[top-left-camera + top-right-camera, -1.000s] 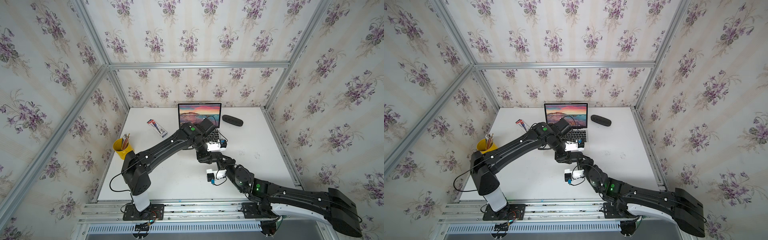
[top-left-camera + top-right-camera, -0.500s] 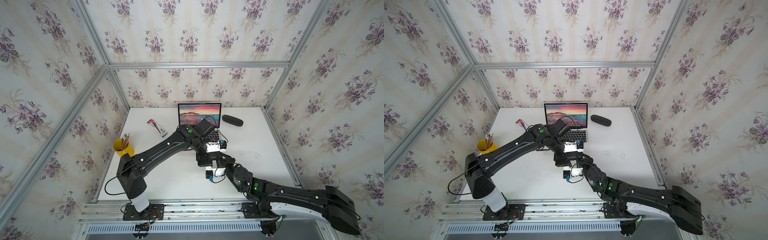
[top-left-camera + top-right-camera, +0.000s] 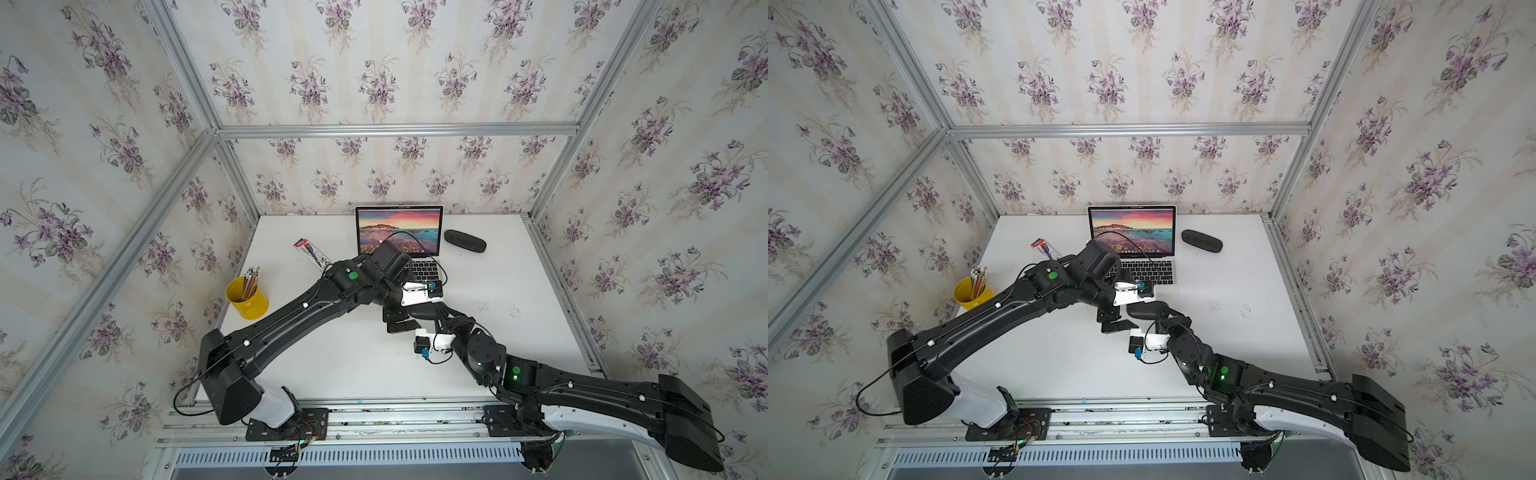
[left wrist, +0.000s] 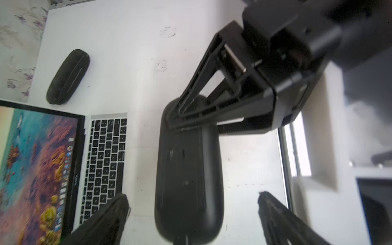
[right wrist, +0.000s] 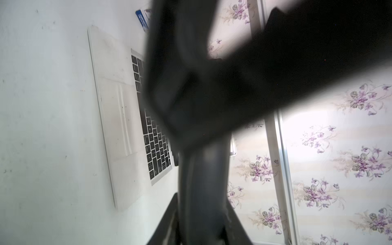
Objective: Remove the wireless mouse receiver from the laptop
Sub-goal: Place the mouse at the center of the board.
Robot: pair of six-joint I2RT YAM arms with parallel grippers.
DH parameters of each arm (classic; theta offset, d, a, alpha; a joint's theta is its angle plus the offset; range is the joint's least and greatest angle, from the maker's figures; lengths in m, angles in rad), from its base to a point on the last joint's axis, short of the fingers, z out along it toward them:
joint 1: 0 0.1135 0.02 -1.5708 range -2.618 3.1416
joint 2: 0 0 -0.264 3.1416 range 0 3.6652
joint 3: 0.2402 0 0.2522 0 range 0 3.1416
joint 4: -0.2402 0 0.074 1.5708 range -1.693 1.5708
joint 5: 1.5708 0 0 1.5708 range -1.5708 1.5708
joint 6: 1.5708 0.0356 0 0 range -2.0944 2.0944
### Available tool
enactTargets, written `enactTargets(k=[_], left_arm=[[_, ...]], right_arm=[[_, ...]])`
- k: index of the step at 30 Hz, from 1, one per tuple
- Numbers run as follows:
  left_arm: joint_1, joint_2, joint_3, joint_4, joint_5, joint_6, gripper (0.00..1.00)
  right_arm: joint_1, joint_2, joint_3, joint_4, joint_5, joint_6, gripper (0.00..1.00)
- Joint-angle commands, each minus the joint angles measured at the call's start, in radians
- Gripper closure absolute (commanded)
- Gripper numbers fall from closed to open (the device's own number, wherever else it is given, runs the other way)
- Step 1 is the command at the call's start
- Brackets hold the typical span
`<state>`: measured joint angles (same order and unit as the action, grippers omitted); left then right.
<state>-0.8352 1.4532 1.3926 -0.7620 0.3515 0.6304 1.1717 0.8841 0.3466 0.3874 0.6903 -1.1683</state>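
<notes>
Caution: the mouse (image 4: 188, 169) appears to be held by one end only, over the middle of the table (image 3: 498, 291), just near of the laptop (image 3: 399, 232). A slack pinch or a knock from the other arm could tip it out, and it would drop onto the table or the trackpad.

The right gripper (image 4: 197, 121) is pinched on the mouse's end. The left gripper (image 4: 193, 195) is spread wide, with one finger on each side of the mouse, clear of it.

Farther back, the laptop stands open. The receiver cannot be made out in any view — the left arm covers part of the laptop's left edge.
</notes>
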Motion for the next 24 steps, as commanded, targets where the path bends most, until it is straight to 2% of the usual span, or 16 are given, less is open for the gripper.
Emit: enactTargets(k=[1, 2, 6, 8, 11, 14, 18, 22, 24], left_arm=[[0.002, -0.109, -0.098, 0.133, -0.145, 0.103, 0.01], [0.002, -0.143, -0.143, 0.172, -0.182, 0.141, 0.01], [0.028, -0.28, -0.356, 0.445, -0.391, 0.198, 0.01], [0.072, -0.318, -0.409, 0.535, -0.436, 0.167, 0.01], [0.158, -0.353, -0.441, 0.64, -0.486, 0.021, 0.01], [0.233, -0.381, -0.491, 0.729, -0.504, -0.127, 0.01], [0.248, -0.401, -0.543, 0.763, -0.537, -0.195, 0.01], [0.248, -0.421, -0.575, 0.758, -0.591, -0.285, 0.01], [0.248, -0.436, -0.601, 0.763, -0.599, -0.332, 0.01]], right_arm=[[0.0, -0.016, 0.02, -0.068, 0.051, 0.155, 1.0], [0.0, -0.018, 0.022, -0.08, 0.059, 0.193, 1.0], [-0.002, -0.041, 0.039, -0.161, 0.034, 0.511, 1.0], [-0.028, -0.055, 0.049, -0.195, -0.033, 0.665, 1.0], [-0.142, -0.087, 0.065, -0.245, -0.219, 0.945, 1.0], [-0.365, -0.142, 0.027, -0.222, -0.5, 1.233, 1.0], [-0.717, -0.198, -0.076, -0.118, -0.857, 1.563, 1.0], [-0.988, -0.145, -0.127, -0.052, -1.168, 1.741, 1.0], [-1.058, -0.084, -0.138, -0.023, -1.258, 1.785, 1.0]])
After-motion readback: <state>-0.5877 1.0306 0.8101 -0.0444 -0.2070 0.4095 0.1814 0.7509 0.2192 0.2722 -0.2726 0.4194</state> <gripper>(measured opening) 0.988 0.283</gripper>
